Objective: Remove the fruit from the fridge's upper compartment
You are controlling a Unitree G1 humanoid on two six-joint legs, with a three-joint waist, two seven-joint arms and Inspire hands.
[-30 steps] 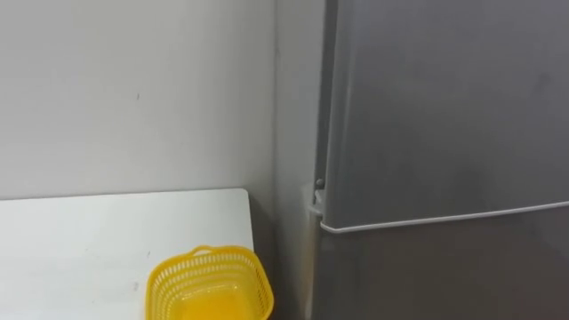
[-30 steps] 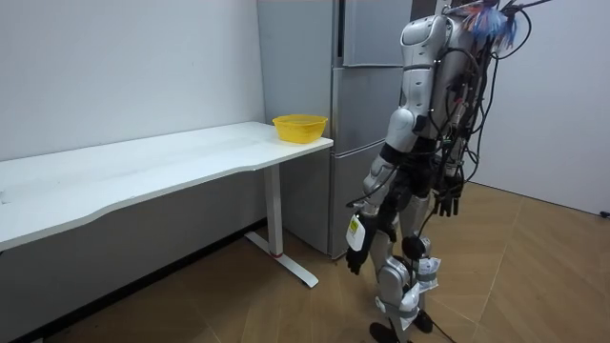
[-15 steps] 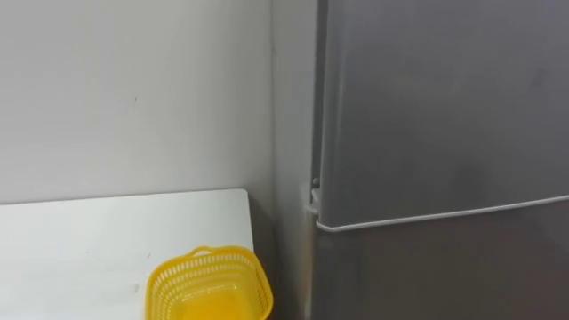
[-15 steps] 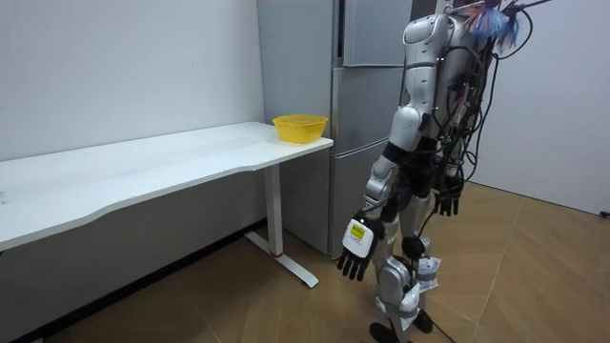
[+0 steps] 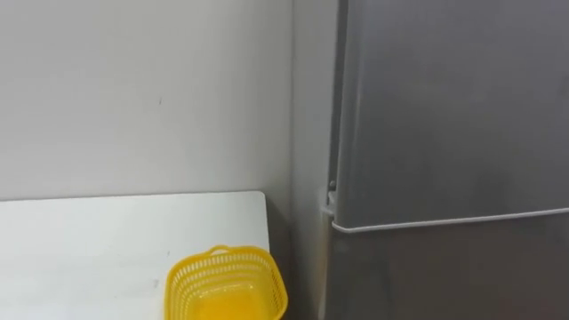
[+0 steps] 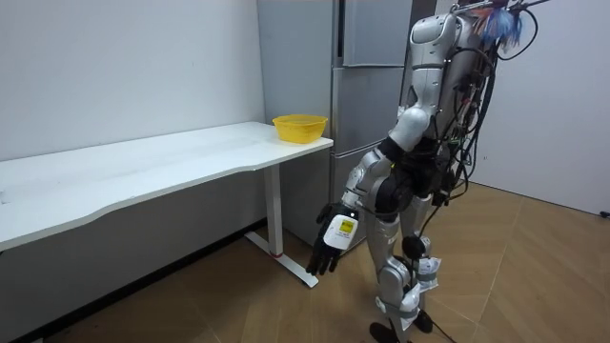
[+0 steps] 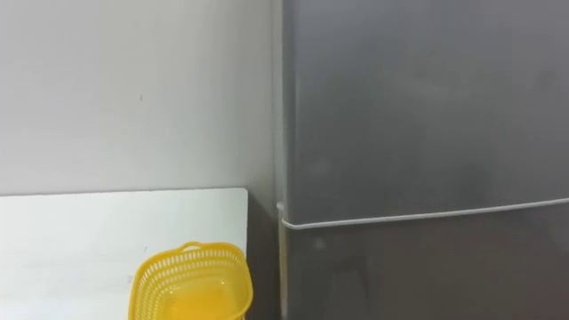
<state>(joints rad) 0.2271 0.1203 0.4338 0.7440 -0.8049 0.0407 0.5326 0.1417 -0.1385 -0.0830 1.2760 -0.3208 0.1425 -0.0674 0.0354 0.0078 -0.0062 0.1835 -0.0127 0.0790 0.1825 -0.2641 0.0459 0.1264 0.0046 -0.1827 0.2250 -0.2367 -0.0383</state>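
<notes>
The closed upper fridge door (image 5: 444,107) hides the inside; the lower edge crops the yellow basket (image 5: 229,286).

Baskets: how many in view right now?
1. The yellow basket sits on the white table, at the end next to the fridge. The fridge doors are shut, so anything inside is hidden.

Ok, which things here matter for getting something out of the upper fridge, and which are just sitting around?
For the job:
- fridge, doors shut
- left hand, open, low in front of the robot

Just about:
- basket, on the table corner next to the fridge; possibly a drop-off, but that is a guess
- table
</notes>
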